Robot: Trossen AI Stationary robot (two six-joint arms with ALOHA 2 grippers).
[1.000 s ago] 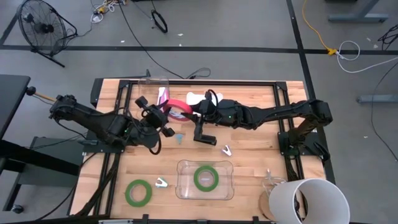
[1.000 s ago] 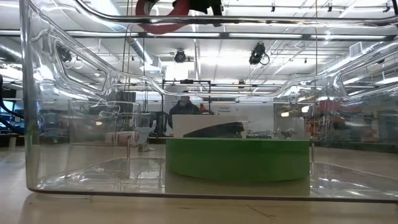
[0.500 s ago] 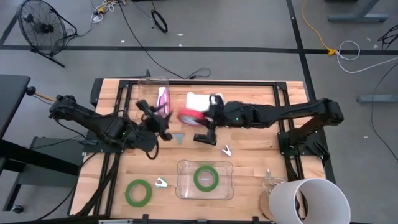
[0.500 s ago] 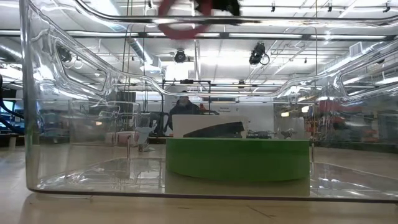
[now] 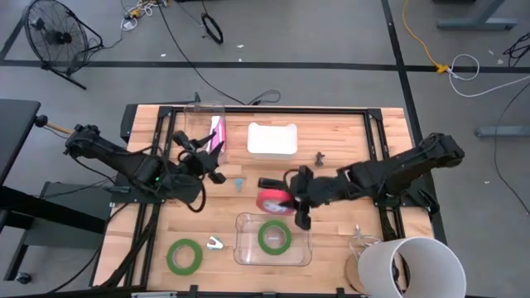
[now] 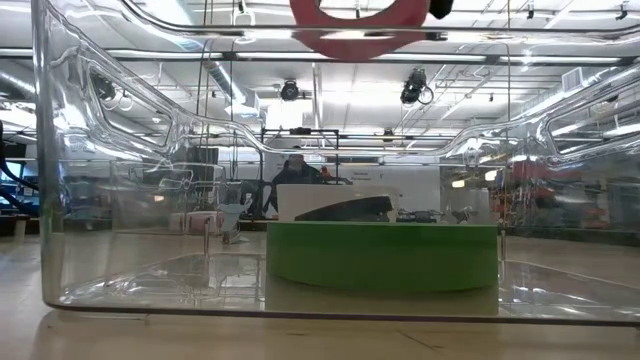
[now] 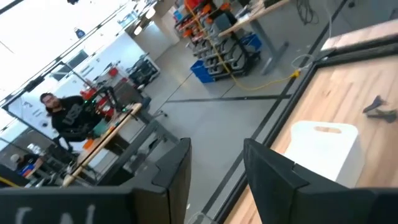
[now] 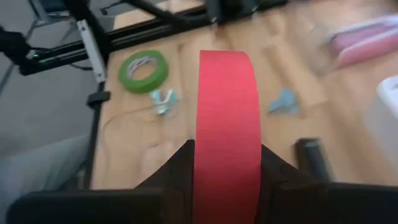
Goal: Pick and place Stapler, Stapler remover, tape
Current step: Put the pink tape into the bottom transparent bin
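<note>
Your table is a wooden top inside a black frame, with most bare wood toward the right and the back centre; the right arm reaches in from the right side, and its right gripper sits over the middle of the table, just behind the clear bin at the front edge; the left arm is held high at the left side, with the left gripper near the back-left, beside a pink item in a clear holder; you can see in the left wrist view that its fingers stand apart with nothing between them.

The right gripper's fingers are clamped on the red tape roll; in the right wrist view the roll stands on edge between the two fingers, its red band facing the camera; from the low view it hangs above the bin's rim, clear of it.

One green roll lies flat inside the bin, hole upward; the other green roll lies flat on the wood at front-left, well apart from the bin; a white tray sits at back centre; a black stapler lies just behind the red roll, its long axis across the table; a small staple remover rests just left of the bin.
</note>
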